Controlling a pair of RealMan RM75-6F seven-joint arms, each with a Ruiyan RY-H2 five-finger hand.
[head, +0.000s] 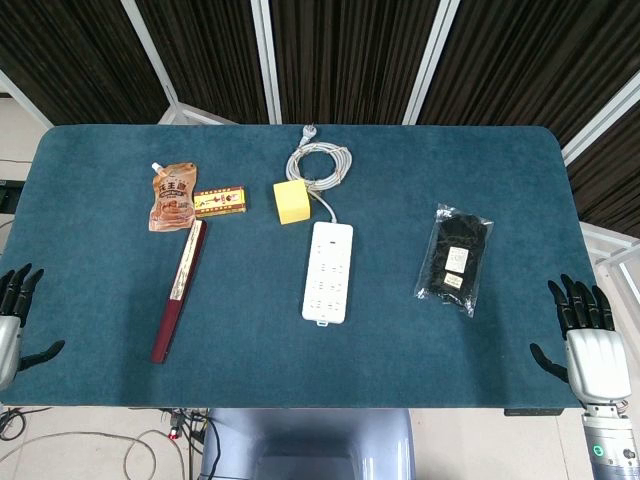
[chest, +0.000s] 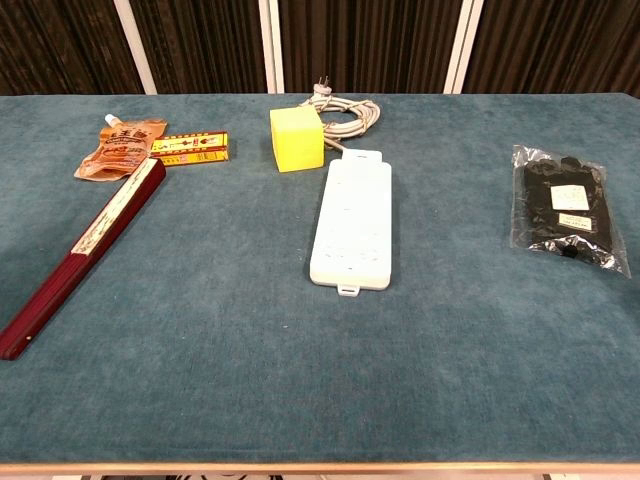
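We are looking down on a teal, felt-covered surface (head: 120, 260) with both of our hands hovering above its near corners, holding nothing. Our left hand (head: 14, 320) is hovering at the left edge with dark fingers spread apart and pointing away from us; our right hand (head: 588, 345) is doing the same at the right edge, its silver back facing the camera. Neither is touching any object, so no work on the things is showing as begun: everything is lying undisturbed and well apart from both hands.

Nearest our left hand, a long dark-red folded fan (head: 178, 292) is lying lengthwise, its far end close to an orange spouted drink pouch (head: 172, 196) and a small yellow-and-red printed box (head: 220, 202). In the middle, a white multi-socket power strip (head: 328, 271) is lying with its coiled grey-white cable (head: 318, 163) behind it, and a yellow foam cube (head: 291, 201) is sitting just beside that cable. Nearest our right hand, a clear plastic bag of black items (head: 454, 259) is lying flat; these are possibly gloves, but the contents are hard to make out.

The left hand is partly cut off by the frame edge, and the chest view is showing no hands at all. The printing on the pouch and box is too small to read.
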